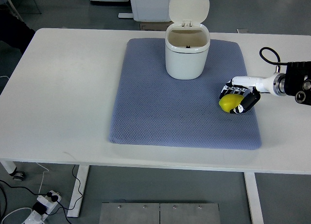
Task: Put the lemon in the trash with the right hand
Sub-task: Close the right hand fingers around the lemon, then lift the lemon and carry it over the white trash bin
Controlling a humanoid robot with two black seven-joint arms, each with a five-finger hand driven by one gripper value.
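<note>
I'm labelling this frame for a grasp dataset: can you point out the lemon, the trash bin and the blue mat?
lemon [227, 103], top view, on its exposed yellow skin left of the fingers.
trash bin [184, 63], top view, on the white front wall below the rim.
blue mat [155, 112], top view, on a bare central patch.

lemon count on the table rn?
1. The lemon sits at the right edge of the blue mat, with the right hand wrapped around it. The trash bin is open; its visible interior shows none, though the bottom isn't fully visible.
</note>
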